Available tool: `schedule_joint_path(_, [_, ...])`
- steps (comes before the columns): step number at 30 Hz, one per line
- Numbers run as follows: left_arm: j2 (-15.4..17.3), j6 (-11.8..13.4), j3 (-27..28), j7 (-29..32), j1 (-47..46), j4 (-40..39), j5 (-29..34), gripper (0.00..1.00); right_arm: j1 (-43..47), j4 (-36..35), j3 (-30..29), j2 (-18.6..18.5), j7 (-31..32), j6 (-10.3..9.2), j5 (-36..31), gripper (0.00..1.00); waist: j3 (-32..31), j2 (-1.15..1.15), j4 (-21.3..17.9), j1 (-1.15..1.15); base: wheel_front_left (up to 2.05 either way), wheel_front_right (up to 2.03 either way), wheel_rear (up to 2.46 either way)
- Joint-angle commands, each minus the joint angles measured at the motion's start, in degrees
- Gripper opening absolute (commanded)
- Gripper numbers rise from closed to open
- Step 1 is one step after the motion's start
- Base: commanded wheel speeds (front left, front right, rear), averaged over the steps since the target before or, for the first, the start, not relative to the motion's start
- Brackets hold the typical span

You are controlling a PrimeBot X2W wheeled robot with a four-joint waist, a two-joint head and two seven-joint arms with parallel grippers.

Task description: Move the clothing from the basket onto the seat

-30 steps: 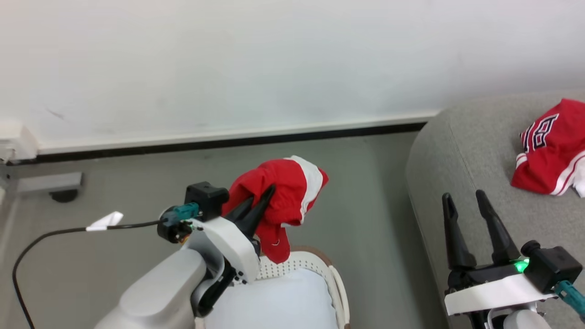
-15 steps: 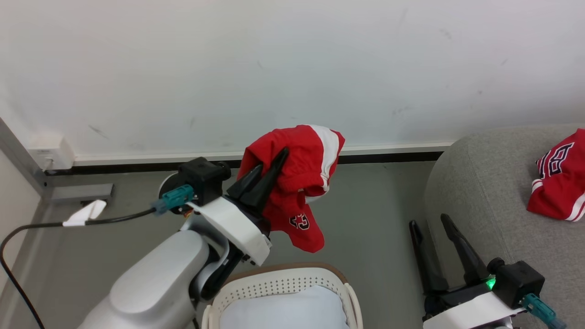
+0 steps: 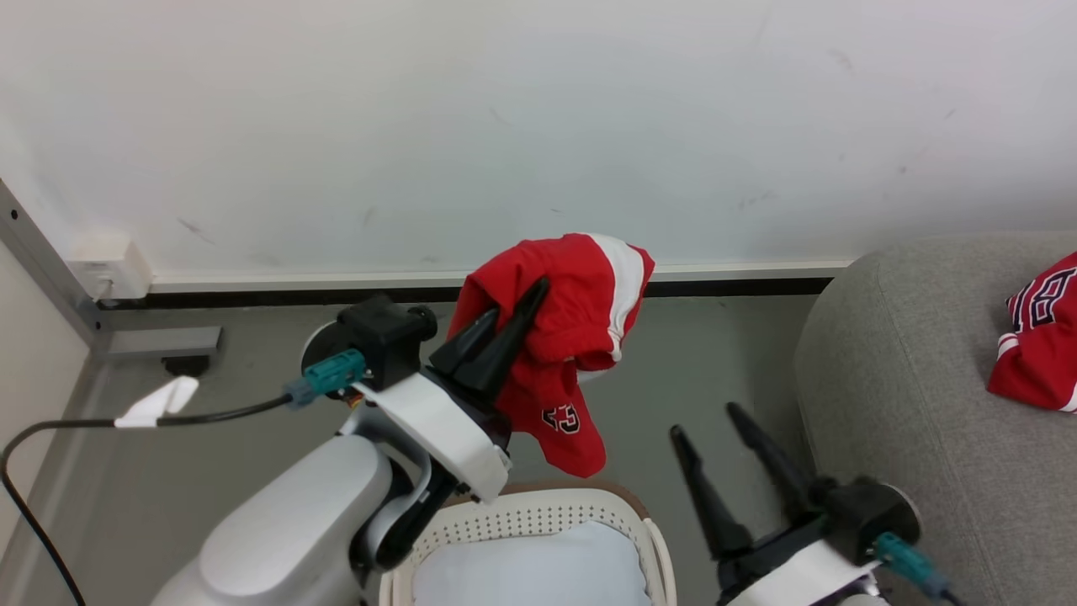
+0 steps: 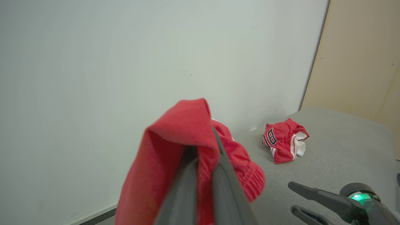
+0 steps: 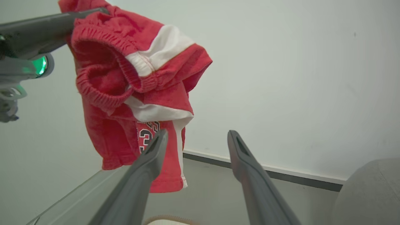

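Observation:
My left gripper [image 3: 515,305] is shut on a bright red garment [image 3: 565,337] with white stripes and a numeral, which hangs in the air above the cream-white basket [image 3: 538,515]. The same garment [image 5: 131,93] fills the upper left of the right wrist view, and it drapes over my left gripper's fingers [image 4: 215,175] in the left wrist view. My right gripper [image 3: 707,421] stands open over the floor, between the basket and the light-grey seat [image 3: 909,404]. A second red garment [image 3: 1039,345] lies on the seat, also seen as a crumpled red garment [image 4: 282,142] in the left wrist view.
A white wall with a dark skirting line [image 3: 740,288] runs behind everything. A black cable [image 3: 151,417] with a white tag trails from my left wrist across the grey floor [image 3: 244,370]. A grey bracket [image 3: 160,343] sits at the wall's foot on the left. Pale cloth [image 3: 530,572] lies inside the basket.
The head camera has shifted, so the whole picture moved. My right gripper has swung left, off the seat's edge toward the basket. The left gripper keeps the red garment lifted higher above the basket.

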Motion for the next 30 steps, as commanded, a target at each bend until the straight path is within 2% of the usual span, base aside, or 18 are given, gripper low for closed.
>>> schedule_joint_path(1, [0.25, 0.06, -0.09, 0.11, 0.7, -0.32, 0.16, 0.0, -0.84, 0.56, 0.46, -0.04, 0.04, -0.13, -0.89, 1.0, 0.08, 0.0, 0.06, 0.0, 0.0, 0.0, 0.0])
schedule_joint_path(8, [-0.45, -0.04, -1.11, 0.3, 1.41, -1.11, -0.06, 0.0, -6.86, 6.4, 6.59, 0.13, 0.04, -0.13, -2.78, 1.0, 0.37, 0.0, 1.16, 0.0, 0.0, 0.0, 0.0])
schedule_joint_path(16, [-2.41, -0.84, -3.65, 0.71, 1.97, -1.29, 0.6, 0.0, -12.26, 13.86, 12.46, 1.12, 0.04, -0.13, -0.03, 1.0, -0.5, 0.0, 3.66, 0.0, 0.0, 0.0, 0.0])
schedule_joint_path(25, [-4.98, -2.12, -6.91, 1.44, 3.06, -1.1, 0.59, 0.0, -15.96, 18.94, 12.64, 1.64, 0.04, -0.13, -0.43, 1.0, -1.3, 0.0, 7.38, 0.0, 0.0, 0.0, 0.0])
schedule_joint_path(30, [-6.06, -2.8, -8.22, 1.92, 3.41, -1.09, 0.29, 0.0, -17.02, 17.87, 12.94, 1.71, 0.04, -0.13, -0.61, 1.0, -1.52, 0.0, 9.32, 0.0, 0.0, 0.0, 0.0])
